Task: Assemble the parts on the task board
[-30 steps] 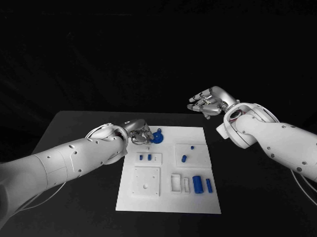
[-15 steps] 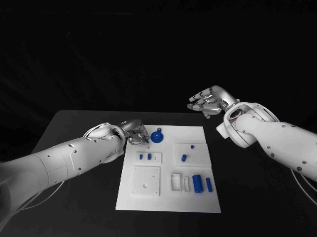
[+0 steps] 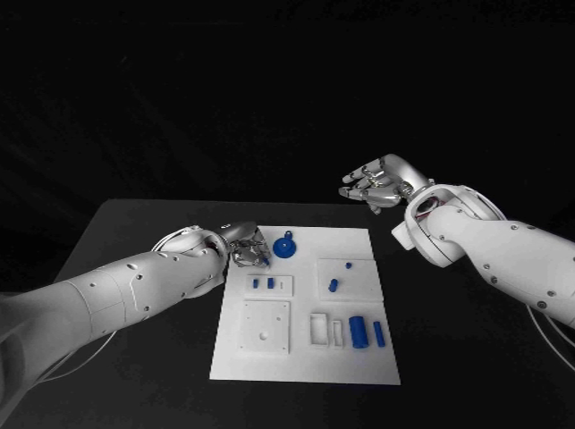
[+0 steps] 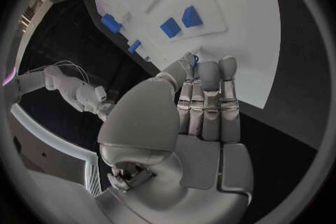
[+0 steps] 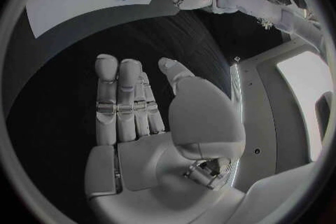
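The white task board (image 3: 307, 357) lies in the middle of the black table. A blue round part with a small knob (image 3: 284, 247) sits near the board's far left corner. My left hand (image 3: 245, 248) is down at the board's left edge, just beside that part, with its fingers curled and a small blue piece in them; the left wrist view shows the left hand (image 4: 203, 106) over the board's rim (image 4: 231, 5). My right hand (image 3: 384, 183) is raised beyond the table's far edge, fingers apart and empty, also seen as the right hand (image 5: 133, 106) in its wrist view.
Two small blue pieces (image 3: 263, 284) stand in a slot left of centre, another blue piece (image 3: 334, 287) in a square recess. Blue cylinders (image 3: 359, 332) lie at the near right beside white slots, and a white square block (image 3: 266, 326) sits at the near left.
My left hand has drawn back a little to the left from the blue round part. The part stays on the board. The right hand has not moved.
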`<state>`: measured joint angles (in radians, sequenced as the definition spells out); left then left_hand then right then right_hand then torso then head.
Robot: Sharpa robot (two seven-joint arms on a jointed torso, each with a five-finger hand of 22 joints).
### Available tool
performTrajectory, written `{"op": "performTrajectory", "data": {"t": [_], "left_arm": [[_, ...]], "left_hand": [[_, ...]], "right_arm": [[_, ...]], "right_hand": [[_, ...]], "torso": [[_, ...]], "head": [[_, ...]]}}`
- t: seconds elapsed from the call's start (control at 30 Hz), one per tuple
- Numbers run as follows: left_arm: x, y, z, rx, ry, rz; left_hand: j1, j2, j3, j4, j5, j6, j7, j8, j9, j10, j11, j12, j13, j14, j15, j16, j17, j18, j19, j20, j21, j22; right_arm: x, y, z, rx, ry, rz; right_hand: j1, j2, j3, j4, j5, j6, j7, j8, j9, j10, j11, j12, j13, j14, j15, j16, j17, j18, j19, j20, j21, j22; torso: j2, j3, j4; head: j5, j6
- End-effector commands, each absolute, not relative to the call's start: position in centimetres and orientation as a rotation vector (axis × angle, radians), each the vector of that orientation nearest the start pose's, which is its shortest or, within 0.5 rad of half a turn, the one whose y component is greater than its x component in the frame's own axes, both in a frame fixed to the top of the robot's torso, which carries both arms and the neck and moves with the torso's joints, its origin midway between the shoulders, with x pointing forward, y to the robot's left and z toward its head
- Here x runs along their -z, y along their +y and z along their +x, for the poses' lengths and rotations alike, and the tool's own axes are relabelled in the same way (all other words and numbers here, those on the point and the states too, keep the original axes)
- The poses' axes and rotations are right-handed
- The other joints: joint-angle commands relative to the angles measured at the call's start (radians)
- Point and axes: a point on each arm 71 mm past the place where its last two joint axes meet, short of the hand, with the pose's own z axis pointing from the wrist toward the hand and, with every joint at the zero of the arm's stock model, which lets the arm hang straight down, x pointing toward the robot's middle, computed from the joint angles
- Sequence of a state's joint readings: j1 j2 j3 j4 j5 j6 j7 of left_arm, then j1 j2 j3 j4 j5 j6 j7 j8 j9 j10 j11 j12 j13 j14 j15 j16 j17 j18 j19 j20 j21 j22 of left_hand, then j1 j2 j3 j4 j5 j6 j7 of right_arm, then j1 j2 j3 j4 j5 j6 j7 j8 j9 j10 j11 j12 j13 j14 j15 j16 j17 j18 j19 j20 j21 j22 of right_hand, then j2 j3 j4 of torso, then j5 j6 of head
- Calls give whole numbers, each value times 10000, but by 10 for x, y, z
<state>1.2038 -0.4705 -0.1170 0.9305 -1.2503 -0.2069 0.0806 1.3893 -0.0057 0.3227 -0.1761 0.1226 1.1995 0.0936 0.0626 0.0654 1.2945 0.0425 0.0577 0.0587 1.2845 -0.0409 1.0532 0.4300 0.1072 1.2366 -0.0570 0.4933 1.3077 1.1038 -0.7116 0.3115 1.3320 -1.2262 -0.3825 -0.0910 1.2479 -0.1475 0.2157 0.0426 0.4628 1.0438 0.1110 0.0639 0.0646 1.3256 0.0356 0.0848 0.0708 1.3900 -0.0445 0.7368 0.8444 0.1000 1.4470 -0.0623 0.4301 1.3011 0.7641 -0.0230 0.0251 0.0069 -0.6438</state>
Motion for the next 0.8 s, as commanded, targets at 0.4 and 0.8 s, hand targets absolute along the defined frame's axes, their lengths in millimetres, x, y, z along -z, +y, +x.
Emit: {"op": "performTrajectory", "data": {"t": [0.4,0.8], "left_arm": [[244,171,565,6535,18444,855],[247,168,564,6511,18627,959]], "left_hand": [[-2,96,-51,-33,33,20,26,8,17,29,-9,18,12,36,11,-27,-17,66,32,-16,25,198],[-3,108,-45,-51,30,3,30,6,16,9,-3,17,12,21,18,-40,-21,70,26,-11,25,199]], "right_arm": [[120,-214,544,-8113,14270,3133],[119,-214,544,-8125,14268,3143]], "right_hand": [[-51,-85,65,11,55,-8,84,-14,-12,-1,46,-54,-14,-49,23,35,-14,207,38,-8,-51,8],[-51,-85,65,11,55,-8,84,-14,-12,-1,46,-54,-14,-49,23,35,-14,207,38,-8,-51,8]], "torso": [[-1,8,1],[3,-3,4]], "head": [[2,-13],[-16,-32]]}}
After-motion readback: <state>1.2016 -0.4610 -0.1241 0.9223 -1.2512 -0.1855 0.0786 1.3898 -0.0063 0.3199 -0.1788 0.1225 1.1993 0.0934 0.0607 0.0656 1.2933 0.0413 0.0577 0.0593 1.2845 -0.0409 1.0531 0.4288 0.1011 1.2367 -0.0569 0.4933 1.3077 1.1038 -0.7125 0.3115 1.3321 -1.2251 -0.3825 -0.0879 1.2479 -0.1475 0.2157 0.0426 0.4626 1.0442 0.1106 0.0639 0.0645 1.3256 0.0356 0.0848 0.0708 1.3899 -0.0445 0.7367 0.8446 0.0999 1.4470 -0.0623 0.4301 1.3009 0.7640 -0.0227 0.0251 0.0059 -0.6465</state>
